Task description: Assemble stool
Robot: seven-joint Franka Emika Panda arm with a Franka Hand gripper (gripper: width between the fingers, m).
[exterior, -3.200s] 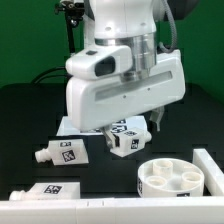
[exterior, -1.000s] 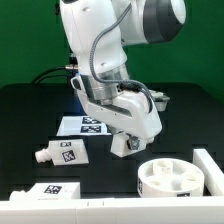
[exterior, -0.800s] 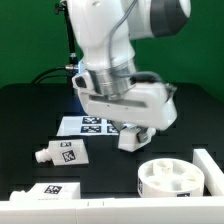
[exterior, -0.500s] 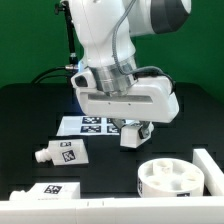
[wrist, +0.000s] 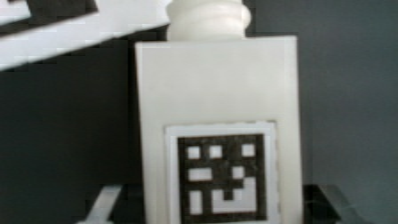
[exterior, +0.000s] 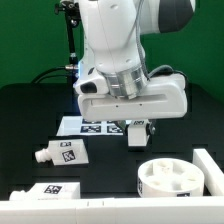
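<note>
The gripper is clamped on a short, chunky white plastic leg, holding it on its side at the middle of the exterior view beside the flat marker board. Up close the leg is smooth and square-sided, with a rounded knob at one end and a black-and-white square tag on its face. The seat, a thick white disc with round holes, lies on the black table at lower right, and a second leg lies on its side at lower left.
</note>
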